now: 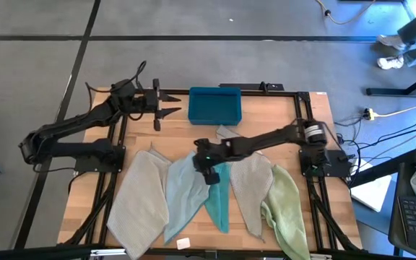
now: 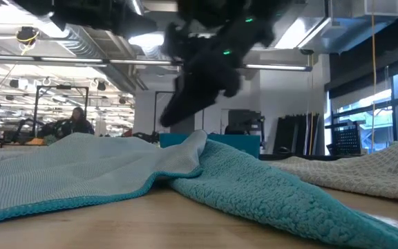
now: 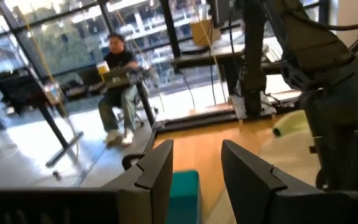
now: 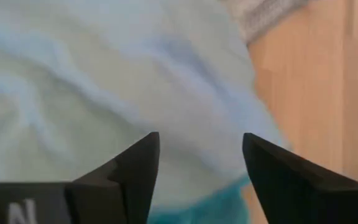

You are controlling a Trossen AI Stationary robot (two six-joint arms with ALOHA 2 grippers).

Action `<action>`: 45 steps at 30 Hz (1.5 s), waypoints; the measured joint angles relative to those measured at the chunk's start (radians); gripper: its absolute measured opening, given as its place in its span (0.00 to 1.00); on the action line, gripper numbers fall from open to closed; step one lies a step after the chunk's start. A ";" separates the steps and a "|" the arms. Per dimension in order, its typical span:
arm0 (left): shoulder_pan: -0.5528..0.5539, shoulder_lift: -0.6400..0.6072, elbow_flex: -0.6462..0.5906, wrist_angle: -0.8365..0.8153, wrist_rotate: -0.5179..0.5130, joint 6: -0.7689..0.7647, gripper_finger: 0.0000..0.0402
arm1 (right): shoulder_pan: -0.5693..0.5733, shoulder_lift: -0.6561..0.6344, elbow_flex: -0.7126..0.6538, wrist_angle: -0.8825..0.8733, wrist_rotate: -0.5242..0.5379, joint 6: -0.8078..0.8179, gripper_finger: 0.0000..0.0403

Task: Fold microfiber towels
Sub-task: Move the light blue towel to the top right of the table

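Wooden table [image 1: 316,130], right gripper [image 4: 197,158] fingers apart over pale blue towel [image 4: 104,74], maybe touching; left's part-open, empty.

Four towels [image 1: 193,195] lie fanned on the table: two grey-beige, pale blue with a teal reverse, crumpled green.

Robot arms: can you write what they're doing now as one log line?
right gripper: open, over pale blue towel | left gripper: open, waiting by bin | towels: unfolded

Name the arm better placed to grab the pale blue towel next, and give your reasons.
Right. The right gripper hovers open directly over the pale blue towel where its teal reverse shows. The left gripper waits far off beside the blue bin.
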 joint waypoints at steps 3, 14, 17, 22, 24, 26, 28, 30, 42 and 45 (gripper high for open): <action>0.012 -0.046 0.000 -0.055 0.000 0.000 0.32 | -0.009 0.057 0.087 -0.075 -0.077 -0.025 0.49; 0.026 -0.114 0.001 -0.180 0.001 -0.004 0.32 | -0.005 0.158 0.177 -0.108 -0.200 -0.073 0.35; 0.026 -0.113 0.000 -0.200 0.000 -0.006 0.32 | -0.005 0.158 0.178 -0.100 -0.091 -0.082 0.34; 0.026 -0.120 0.000 -0.213 -0.001 -0.006 0.32 | -0.007 0.146 0.177 -0.098 0.156 -0.155 0.46; 0.026 -0.122 0.000 -0.212 -0.006 -0.006 0.32 | -0.016 0.142 0.178 -0.055 0.132 -0.158 0.54; 0.026 -0.124 0.000 -0.216 -0.019 -0.006 0.32 | -0.025 0.145 0.178 -0.030 0.054 -0.149 0.63; 0.026 -0.125 0.000 -0.215 -0.024 -0.002 0.32 | -0.034 0.159 0.178 0.013 0.011 -0.137 0.70; 0.026 -0.124 0.000 -0.216 -0.024 0.000 0.32 | -0.043 0.183 0.178 0.045 -0.012 -0.135 0.76; 0.028 -0.124 0.000 -0.230 -0.025 0.020 0.32 | -0.085 0.222 0.176 0.091 -0.078 -0.150 0.42; 0.028 -0.124 0.000 -0.233 -0.025 0.020 0.32 | -0.086 0.183 0.176 0.122 -0.078 -0.155 0.20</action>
